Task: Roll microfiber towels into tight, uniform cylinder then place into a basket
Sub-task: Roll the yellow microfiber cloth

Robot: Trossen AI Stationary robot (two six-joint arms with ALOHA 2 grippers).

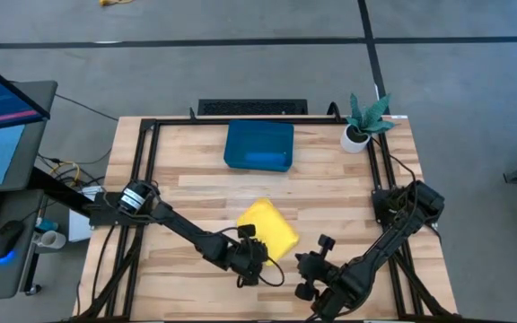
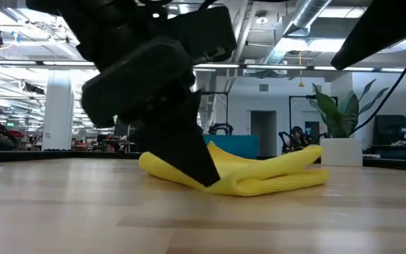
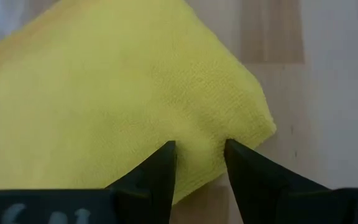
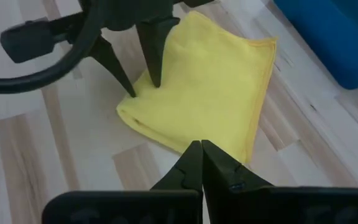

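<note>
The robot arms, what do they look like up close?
Both are black and made of jointed segments. The left arm has a round silver-and-black joint near its base, and the right arm has black cables looped along it. Each end effector, left and right, has two dark, pointed, wedge-shaped fingers.

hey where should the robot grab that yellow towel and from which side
Probably at the folded corner of the yellow towel nearest the left gripper, coming down from above on the table's front side. The cloth lies loosely folded, so its edges offer a lip; the open fingers already straddle that edge. The right gripper is shut beside the opposite edge.
</note>
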